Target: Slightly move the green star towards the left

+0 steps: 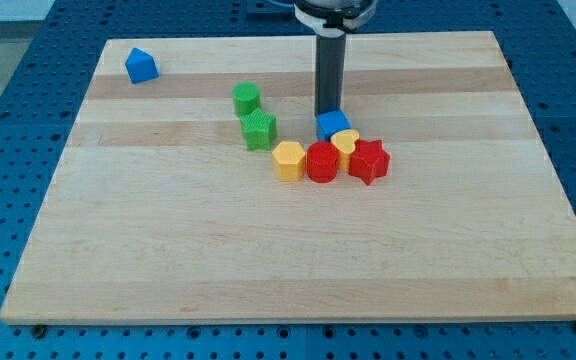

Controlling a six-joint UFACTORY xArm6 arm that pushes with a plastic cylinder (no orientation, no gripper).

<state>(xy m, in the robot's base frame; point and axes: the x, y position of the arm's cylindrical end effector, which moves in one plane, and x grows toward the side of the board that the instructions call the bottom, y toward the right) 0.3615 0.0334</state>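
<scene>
While my tip point(328, 113) is resting at the top edge of a blue cube point(333, 124), the green star point(259, 130) is sitting untouched, apart from it at its 9 o'clock.

Going from the view's left, a blue block point(140, 65) is lying alone far out at 10 o'clock on the wooden board point(268, 260); a green cylinder point(246, 98) is standing just at 11 o'clock of the green star, nearly touching it; a yellow hexagon point(288, 160) is sitting at the star's 4 o'clock, pressing against a red cylinder point(322, 161); a yellow heart point(344, 143) is wedging between the blue cube and a red star point(368, 161) at the far right. With only a bare rod showing, no jaws are appearing, so their state cannot be told.
</scene>
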